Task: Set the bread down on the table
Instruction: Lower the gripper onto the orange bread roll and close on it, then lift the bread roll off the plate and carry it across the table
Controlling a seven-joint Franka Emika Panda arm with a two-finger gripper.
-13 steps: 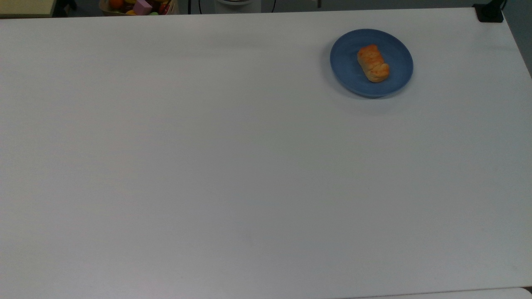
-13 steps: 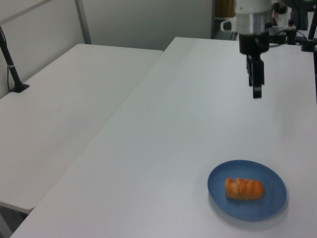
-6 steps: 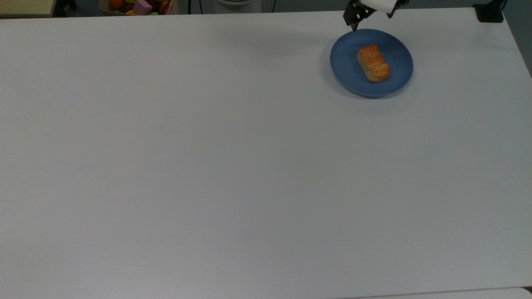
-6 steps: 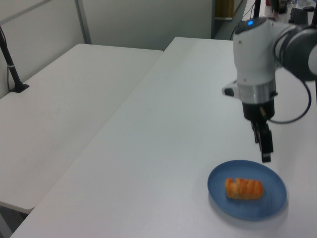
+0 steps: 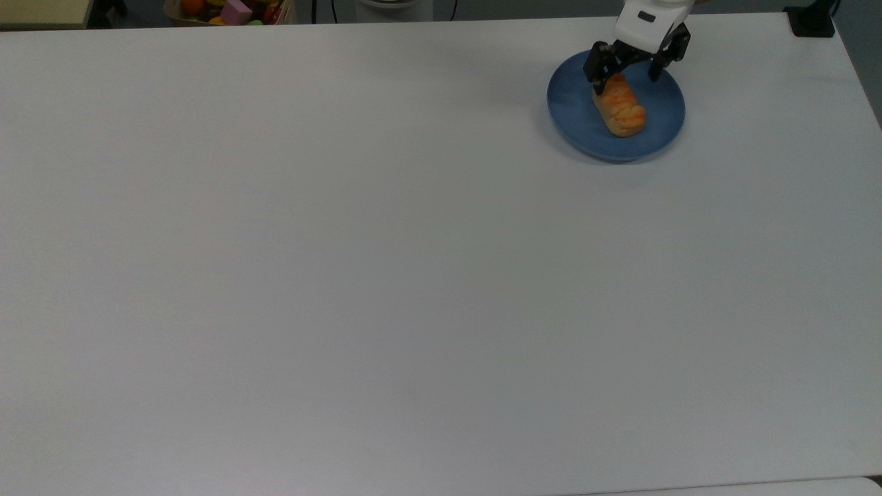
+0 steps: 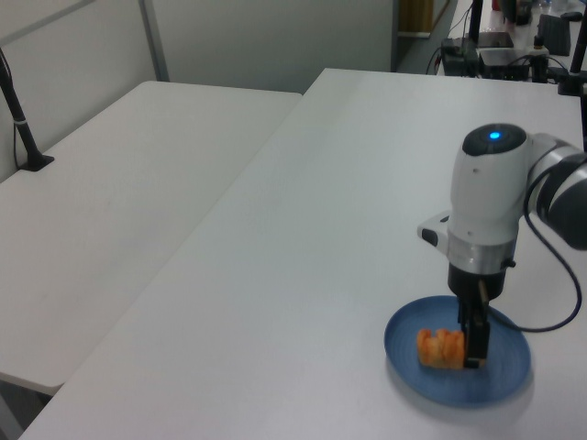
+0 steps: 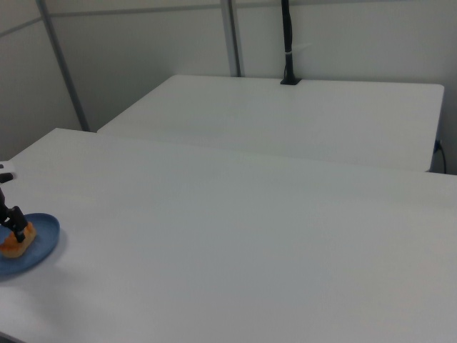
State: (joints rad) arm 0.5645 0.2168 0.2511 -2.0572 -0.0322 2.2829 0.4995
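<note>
One second on, the gripper has dropped from clear air to straddle the bread's 12 o'clock end on the plate, fingers spread; grasp imminent, tabletop placement pending.

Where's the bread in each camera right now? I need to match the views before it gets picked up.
Top view: the bread lies upper right, below the gripper.
Left view: lower right, partly behind a finger.
Right view: far left edge.
Shared landmark: the blue plate under the bread, on the white table.

Robot lab — plain white tables, partition walls, clamped camera poles
</note>
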